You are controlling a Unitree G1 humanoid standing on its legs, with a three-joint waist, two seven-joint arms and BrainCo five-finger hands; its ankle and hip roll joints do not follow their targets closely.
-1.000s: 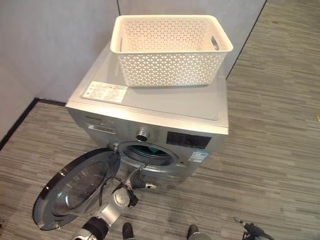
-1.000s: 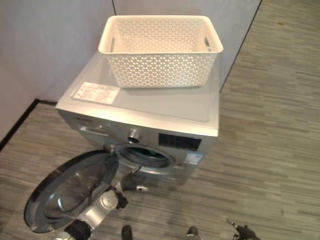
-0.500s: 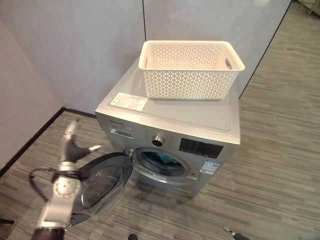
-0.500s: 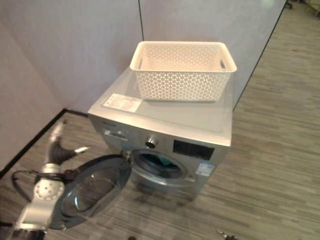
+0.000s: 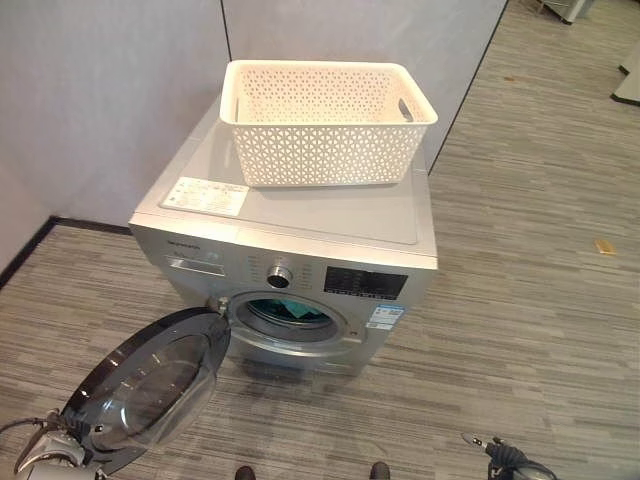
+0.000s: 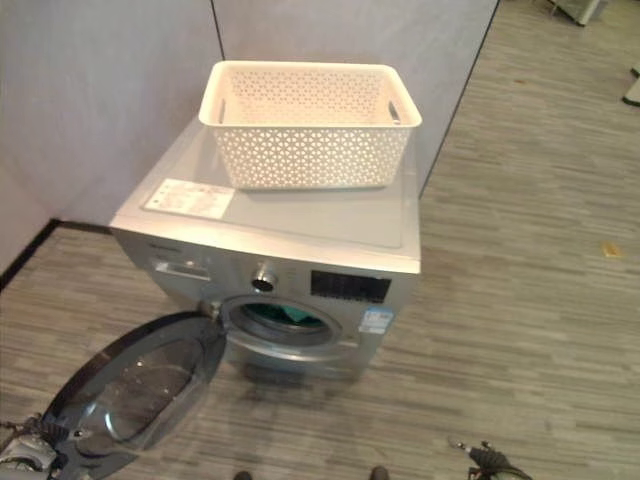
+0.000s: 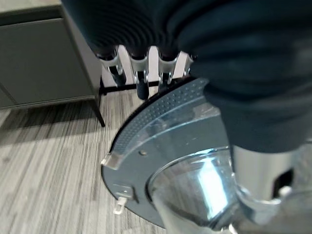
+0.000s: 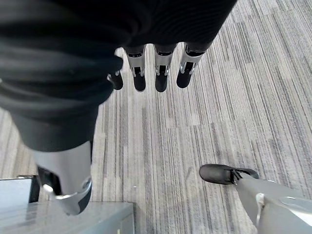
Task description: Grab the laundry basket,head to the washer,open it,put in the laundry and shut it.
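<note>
The cream perforated laundry basket (image 5: pixel 320 130) stands on top of the silver washer (image 5: pixel 330 215), and nothing shows inside it. The washer's round glass door (image 5: pixel 150 385) hangs wide open to the left. Teal laundry (image 5: pixel 285 308) lies in the drum. My left hand (image 7: pixel 139 73) is low at the door's outer rim (image 7: pixel 161 112), fingers straight and holding nothing; I cannot tell if they touch it. My right hand (image 8: pixel 161 68) hangs over the floor to the washer's lower right, fingers relaxed and empty.
Grey partition walls (image 5: pixel 110 90) close off the back and left of the washer, with a black skirting (image 5: pixel 25 250) along the floor. Striped grey floor (image 5: pixel 530 280) stretches to the right. A small tan scrap (image 5: pixel 603 246) lies there.
My left hand left the drum mouth, swung out left of the door, and now sits low at the door's outer edge. The camera shifted. The door stays open.
</note>
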